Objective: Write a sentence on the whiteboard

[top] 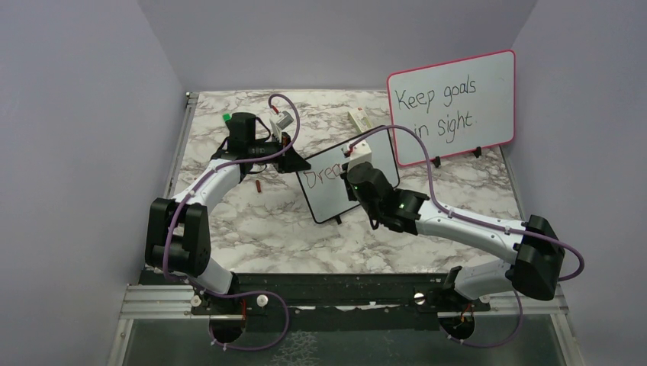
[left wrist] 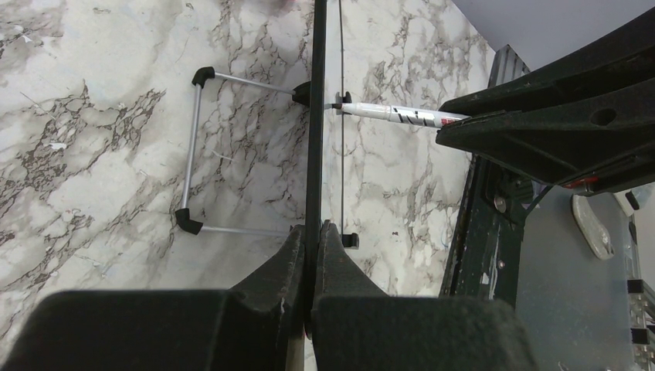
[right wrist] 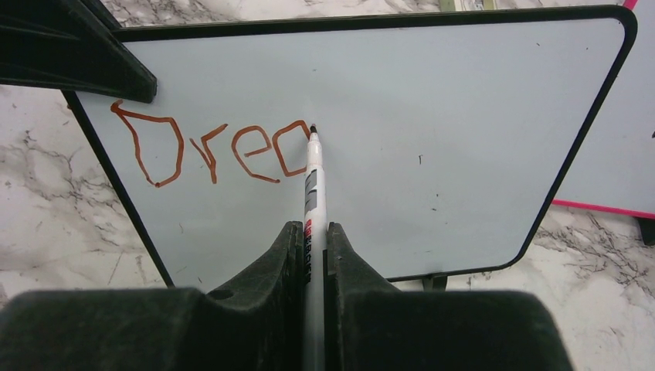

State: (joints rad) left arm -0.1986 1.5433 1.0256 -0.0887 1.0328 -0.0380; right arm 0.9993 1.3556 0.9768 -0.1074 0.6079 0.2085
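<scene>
Our left gripper (left wrist: 313, 236) pinches the whiteboard (right wrist: 463, 139) by its left edge, shut tight, so it stands steady mid-table (top: 252, 229), nearer than the pink board (top: 450, 107). Our right gripper (right wrist: 312, 232) squeezes the marker (right wrist: 313, 166), tip touching the red sentence (right wrist: 208, 151).

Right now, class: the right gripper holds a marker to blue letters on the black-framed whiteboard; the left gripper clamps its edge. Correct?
Wrong colour: the right wrist view shows red letters. The right gripper holds the marker to them on the whiteboard; the left gripper clamps its edge.
</scene>
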